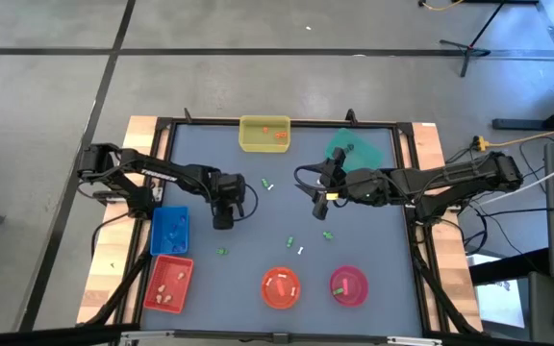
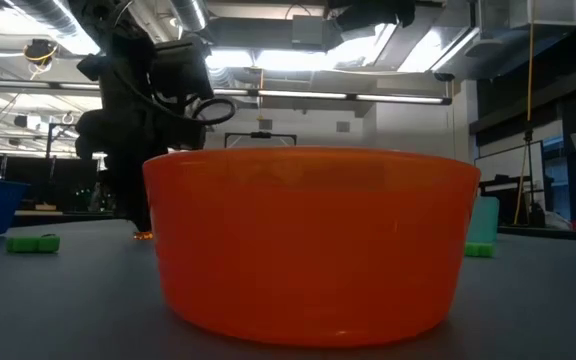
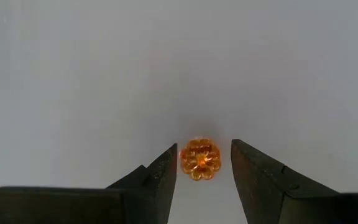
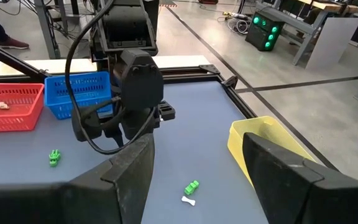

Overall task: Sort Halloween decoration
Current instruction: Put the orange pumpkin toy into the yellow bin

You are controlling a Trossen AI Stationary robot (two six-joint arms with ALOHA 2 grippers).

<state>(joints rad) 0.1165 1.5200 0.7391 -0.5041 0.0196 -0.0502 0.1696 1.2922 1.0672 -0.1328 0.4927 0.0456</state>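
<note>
The left tool (image 3: 201,180) hangs released, fingers straddling an orange trinket (image 3: 199,160) lying on the counter (image 1: 373,245) left of centre. Closing squarely should seat it; bare surface surrounds it, the blue tray (image 1: 169,229) nearby. The right tool (image 1: 322,199) waits released, right of centre.

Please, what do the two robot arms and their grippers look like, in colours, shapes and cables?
Both arms are dark, almost black, made of jointed segments. The left arm carries a looped black cable near its wrist. The right arm has a small yellow mark beside its gripper. The left gripper has two dark, wedge-shaped fingers; the right gripper has broader dark ones.
</note>
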